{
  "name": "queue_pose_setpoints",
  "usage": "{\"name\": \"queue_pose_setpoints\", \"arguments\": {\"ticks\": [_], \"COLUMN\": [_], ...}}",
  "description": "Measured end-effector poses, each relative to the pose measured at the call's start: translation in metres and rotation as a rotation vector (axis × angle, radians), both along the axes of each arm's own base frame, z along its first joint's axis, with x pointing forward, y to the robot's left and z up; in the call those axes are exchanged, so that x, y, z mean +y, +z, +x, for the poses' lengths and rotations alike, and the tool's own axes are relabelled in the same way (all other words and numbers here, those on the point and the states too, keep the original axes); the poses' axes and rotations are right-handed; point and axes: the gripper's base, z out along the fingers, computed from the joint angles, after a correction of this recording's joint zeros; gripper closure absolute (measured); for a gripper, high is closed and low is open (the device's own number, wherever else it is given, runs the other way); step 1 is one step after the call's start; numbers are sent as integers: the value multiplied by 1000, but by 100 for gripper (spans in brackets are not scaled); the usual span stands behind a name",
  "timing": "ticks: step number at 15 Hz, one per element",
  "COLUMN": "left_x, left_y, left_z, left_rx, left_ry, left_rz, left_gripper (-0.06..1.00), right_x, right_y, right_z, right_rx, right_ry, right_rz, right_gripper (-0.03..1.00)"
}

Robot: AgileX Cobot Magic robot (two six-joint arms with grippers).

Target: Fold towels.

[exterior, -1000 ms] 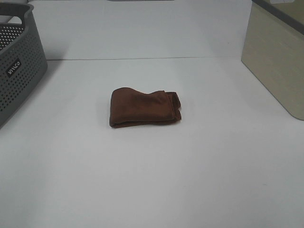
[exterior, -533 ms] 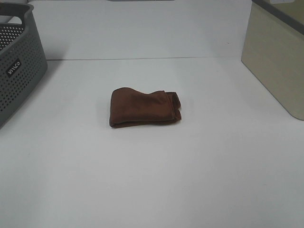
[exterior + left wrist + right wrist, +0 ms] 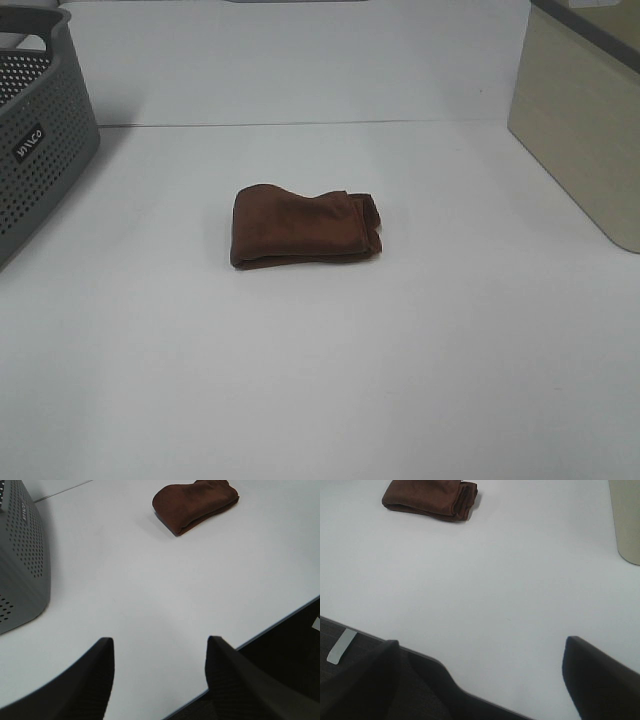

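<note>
— Where was the towel?

— Near the middle of the white table, folded into a compact dark reddish-brown bundle. Its rounded fold faced the left side of the high view, and the layered, slightly rumpled ends bunched toward the right. Nothing touched it.

— And from the wrists?

— The left wrist camera showed the same towel far off across bare tabletop; the right wrist camera showed it likewise, with its stacked edges visible at one end.

— What about the grippers?

— The left gripper hung over the table's near edge, its two dark fingers spread apart with only white surface between them. The right gripper was also parted wide, holding nothing, its fingers framing the table's front edge. Both were well apart from the cloth.

— The surroundings?

— A grey perforated basket stood at the left edge of the table, with a small white logo on its side. A beige bin with a darker rim sat at the right. The tabletop was plain, matte white, meeting a pale wall behind. Below the table edge, the right wrist view caught dark flooring and a small pale strip.
</note>
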Motion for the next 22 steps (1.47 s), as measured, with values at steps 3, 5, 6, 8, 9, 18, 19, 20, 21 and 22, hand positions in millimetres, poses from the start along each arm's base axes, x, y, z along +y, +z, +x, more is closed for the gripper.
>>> {"name": "queue_pose_setpoints", "arguments": {"ticks": [3, 5, 6, 8, 9, 18, 19, 20, 21, 22], "left_x": [0, 0, 0, 1, 1, 2, 2, 2, 2, 3], "left_y": [0, 0, 0, 0, 0, 0, 0, 0, 0, 0], "left_z": [0, 0, 1, 2, 2, -10, -10, -10, -10, -10], "left_rx": [0, 1, 0, -2, -2, -79, -79, -80, -80, -80], "left_ry": [0, 40, 89, 194, 240, 252, 253, 255, 256, 257], "left_rz": [0, -2, -2, -2, -2, -14, -13, -10, -8, -7], "left_gripper": [41, 41, 41, 41, 41, 41, 41, 41, 41, 41], "right_x": [0, 0, 0, 0, 0, -1, -1, -1, -1, -1], "right_y": [0, 0, 0, 0, 0, 0, 0, 0, 0, 0], "right_z": [0, 0, 0, 0, 1, -12, -14, -14, -15, -15], "right_rx": [0, 0, 0, 0, 1, -99, -111, -112, -114, -114], "right_ry": [0, 0, 0, -19, -82, -241, -241, -241, -241, -241], "right_rz": [0, 0, 0, 2, 3, 18, 20, 20, 20, 20], "right_gripper": [14, 14, 14, 14, 14, 14, 14, 14, 14, 14]}}
